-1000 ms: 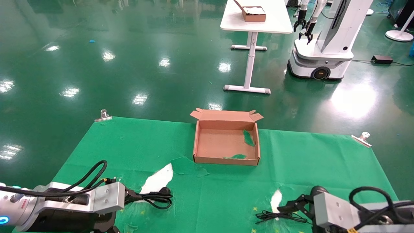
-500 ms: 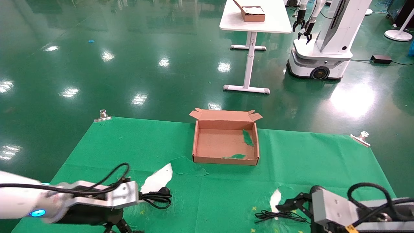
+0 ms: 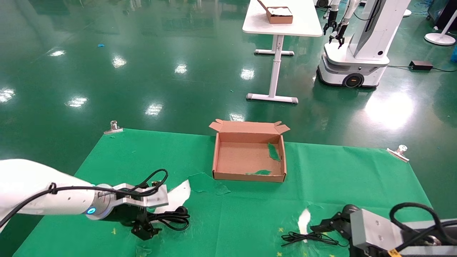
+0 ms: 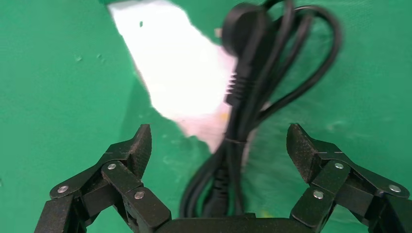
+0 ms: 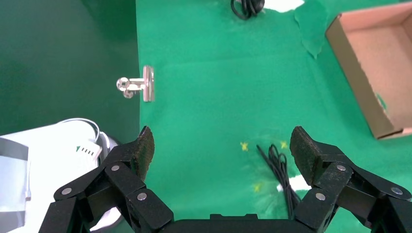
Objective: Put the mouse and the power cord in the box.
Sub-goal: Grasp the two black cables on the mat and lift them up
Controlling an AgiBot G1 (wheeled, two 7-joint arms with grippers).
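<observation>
Now the left end effector (image 3: 144, 228) has swung out from the near-left corner of the desk (image 3: 357, 171) and come down over the power cord (image 3: 175, 217): a second ago the arm lay low at the picture's edge with its wrist block covering the cord's near end, and in the head view it now reaches in from the left with its fingers at the desk surface beside the looped cable. The left wrist view shows the jaws spread wide, one pad on each side of the cord's bundled strands, holding nothing; the cord's chunky plug (image 4: 241, 24) lies farther out, over a white patch (image 4: 180, 73) where the green cloth is torn. That reads as a lined-up grasp not yet closed, so the cord is the first item being gone for. The right end effector (image 3: 326, 225) sits low at the near-right corner, barely shifted, its fingers also wide apart and empty, with the mouse's thin cable (image 3: 309, 238) lying on the cloth just beside it; the mouse itself I cannot make out. The box (image 3: 250, 176) stands open in the middle of the desk, well apart from both items and holding only green scraps, so neither placement has begun.
</observation>
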